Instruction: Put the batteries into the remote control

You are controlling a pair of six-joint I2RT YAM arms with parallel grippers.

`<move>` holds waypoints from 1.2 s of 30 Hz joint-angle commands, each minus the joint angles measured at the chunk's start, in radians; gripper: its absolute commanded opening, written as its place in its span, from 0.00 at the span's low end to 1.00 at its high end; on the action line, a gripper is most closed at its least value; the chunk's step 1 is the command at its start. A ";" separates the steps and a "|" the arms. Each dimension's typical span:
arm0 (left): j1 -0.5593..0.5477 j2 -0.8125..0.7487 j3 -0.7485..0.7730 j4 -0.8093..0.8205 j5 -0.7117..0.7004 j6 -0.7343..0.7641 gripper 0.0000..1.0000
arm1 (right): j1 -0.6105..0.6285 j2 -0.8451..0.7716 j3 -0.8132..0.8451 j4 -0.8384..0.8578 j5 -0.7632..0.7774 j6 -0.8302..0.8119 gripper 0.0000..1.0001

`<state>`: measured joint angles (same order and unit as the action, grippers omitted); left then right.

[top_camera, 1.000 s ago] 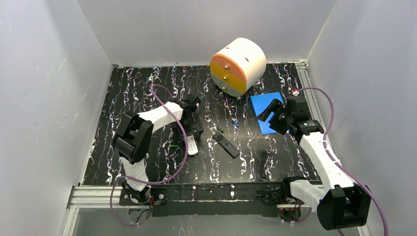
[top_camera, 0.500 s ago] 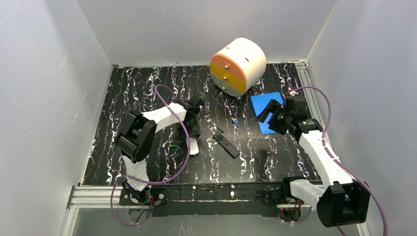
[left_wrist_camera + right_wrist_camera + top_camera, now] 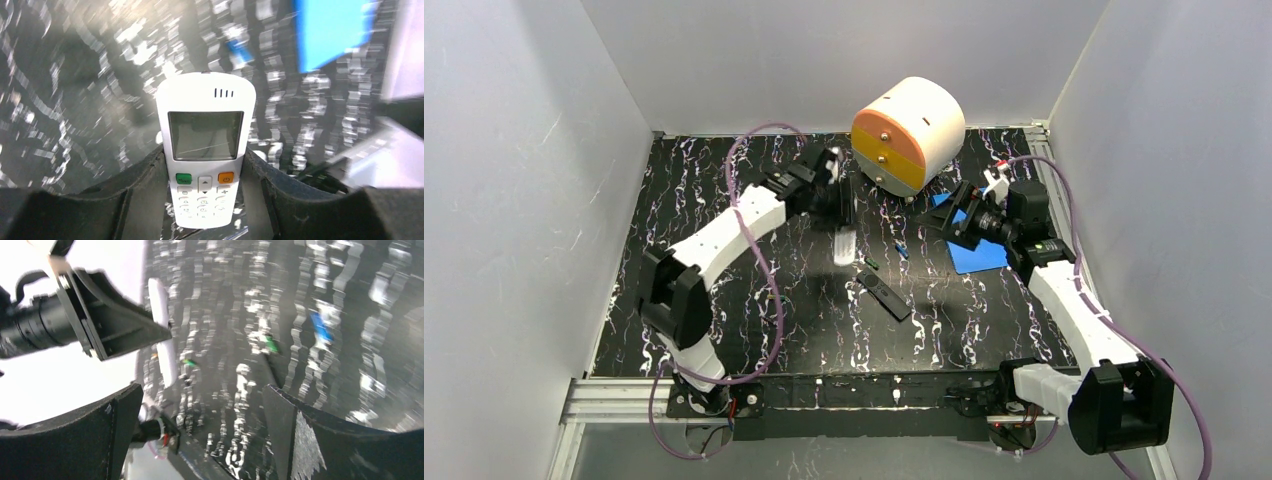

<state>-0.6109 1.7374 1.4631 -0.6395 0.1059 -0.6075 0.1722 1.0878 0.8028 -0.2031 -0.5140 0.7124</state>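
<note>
Marbled table [image 3: 674,200]: drawer drum [image 3: 909,135], blue sheet [image 3: 984,255] | left hand [image 3: 204,152] clamps remote [image 3: 205,100] | right hand [image 3: 200,390] apart

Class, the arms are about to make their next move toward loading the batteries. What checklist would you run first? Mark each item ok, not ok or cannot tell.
1. White remote clamped in the left pincer, lifted off the table: ok.
2. Right pincer open and empty: ok.
3. Remote's battery compartment exposed: cannot tell, only the button side shows.
4. Green battery and blue battery loose on the table: ok.
5. Batteries already in the remote: cannot tell.
</note>
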 commanded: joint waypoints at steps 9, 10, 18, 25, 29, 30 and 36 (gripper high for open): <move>0.057 -0.123 0.305 0.200 0.577 -0.016 0.00 | 0.149 0.065 0.166 0.653 -0.253 0.301 0.99; 0.064 -0.133 0.305 0.229 0.627 -0.029 0.00 | 0.155 0.067 0.168 0.705 -0.248 0.340 0.99; 0.078 -0.180 0.297 0.432 0.805 -0.183 0.00 | 0.228 0.085 0.185 0.899 -0.207 0.482 0.99; 0.085 -0.227 0.229 0.697 0.785 -0.382 0.00 | 0.276 0.096 0.180 0.943 -0.194 0.517 0.99; 0.086 -0.233 0.233 0.709 0.772 -0.421 0.00 | 0.285 0.096 0.176 0.992 -0.181 0.572 0.96; 0.085 -0.239 0.229 0.709 0.764 -0.424 0.00 | 0.288 0.102 0.182 1.018 -0.185 0.598 0.92; 0.085 -0.261 0.206 0.704 0.703 -0.416 0.00 | 0.327 0.133 0.215 1.078 -0.197 0.640 0.66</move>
<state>-0.5320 1.5391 1.6852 0.0246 0.8352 -1.0031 0.4740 1.2049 0.9634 0.7872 -0.7082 1.3243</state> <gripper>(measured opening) 0.472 0.683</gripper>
